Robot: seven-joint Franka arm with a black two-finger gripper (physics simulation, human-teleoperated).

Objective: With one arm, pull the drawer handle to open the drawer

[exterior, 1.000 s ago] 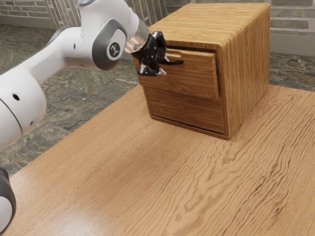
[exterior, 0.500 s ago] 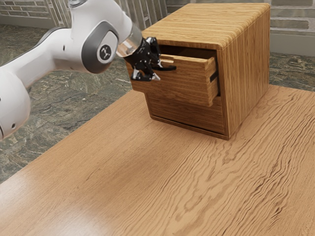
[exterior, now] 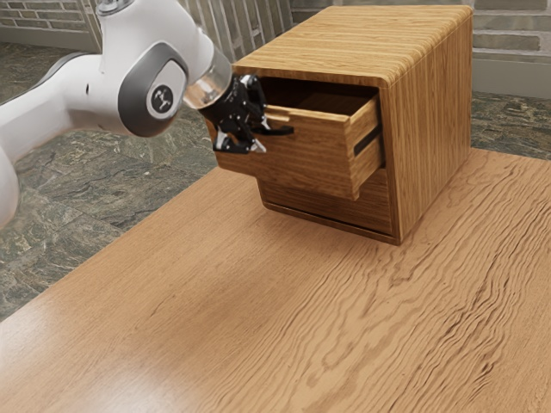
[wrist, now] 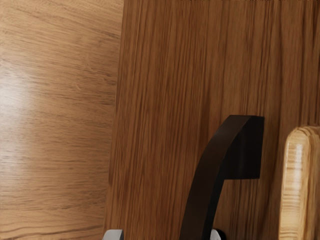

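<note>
A wooden cabinet (exterior: 422, 103) stands at the far side of the table. Its top drawer (exterior: 310, 153) is pulled partly out, showing a dark interior behind the front. My black gripper (exterior: 241, 138) is at the drawer's black handle (exterior: 277, 132), at the front's end toward the exterior view's left. In the wrist view the curved handle (wrist: 220, 170) rises from the drawer front (wrist: 170, 75) and runs between my fingertips (wrist: 114, 234). It lies close against one fingertip, with a gap to the other. The fingers stand apart.
The lower drawer (exterior: 331, 205) sits flush in the cabinet. The wooden table (exterior: 284, 318) stretches toward the camera, its edge running diagonally at the exterior view's left. Beyond it lies a stone floor (exterior: 103, 181).
My hand has moved toward the exterior view's left, and the top drawer has slid farther out with it. The opening above the drawer is wider.
</note>
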